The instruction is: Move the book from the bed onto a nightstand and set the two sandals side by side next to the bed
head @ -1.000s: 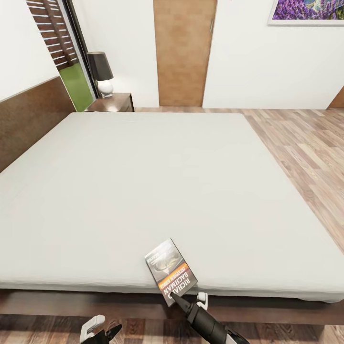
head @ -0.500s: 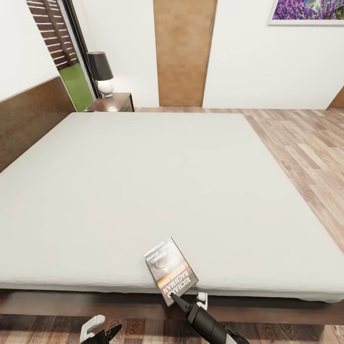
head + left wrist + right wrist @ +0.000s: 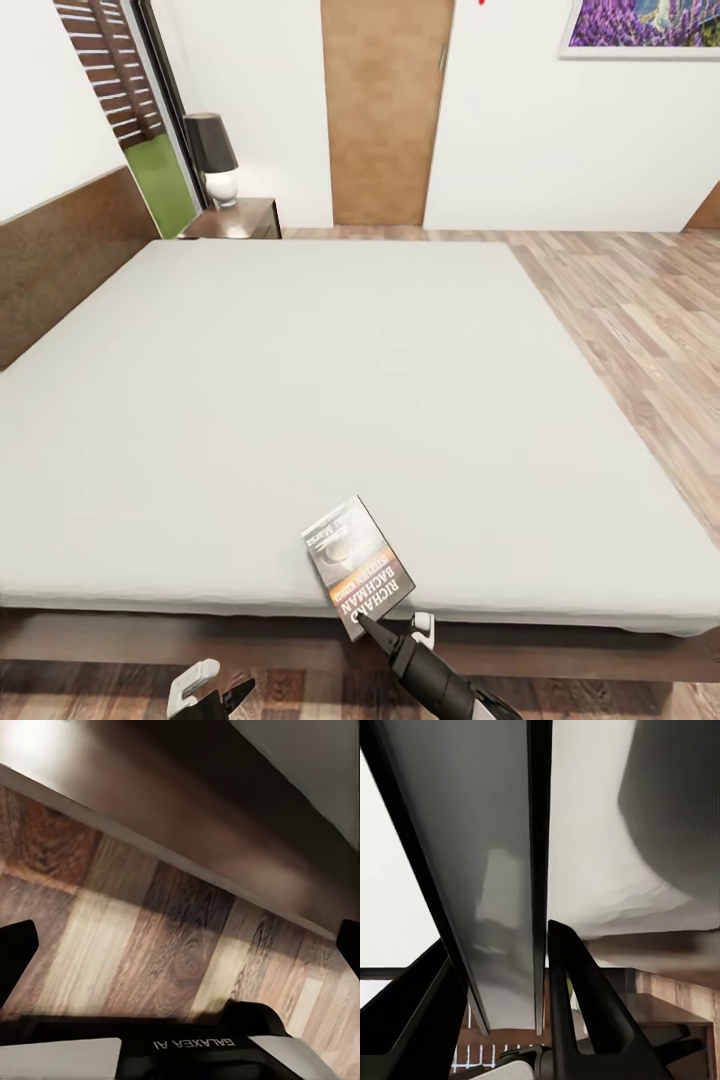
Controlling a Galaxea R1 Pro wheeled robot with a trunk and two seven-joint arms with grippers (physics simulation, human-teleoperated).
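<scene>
In the head view you are on the book step: the book [image 3: 357, 566] is held in your right gripper above the near edge of the bed [image 3: 330, 400], at about 6 o'clock in the picture, its lower corner overhanging the mattress edge, and your right gripper [image 3: 372, 630] has one dark finger reaching up to that corner. The fingers are already clenched on the cover. The left gripper [image 3: 212, 690] hangs low at 7 o'clock over the floor [image 3: 640, 320], grasping nothing. The nightstand [image 3: 238, 217] with its lamp [image 3: 214, 155] stands well apart at 11 o'clock beside the headboard, so I judge the next move calls for carrying the book around the bed to the nightstand. The sandals are not yet dealt with. Against the earlier frames, the whole picture has shifted slightly, the far wall and headboard sitting a touch differently, which is your camera moving; the book and both arms sit as before. In the left wrist view the fingertips [image 3: 16, 952] stand wide apart and released, over bare planks with the dark bed base [image 3: 225, 817] beyond. In the right wrist view the fingers [image 3: 577, 1012] straddle a thin dark edge, the book seen edge-on; they grip it.
</scene>
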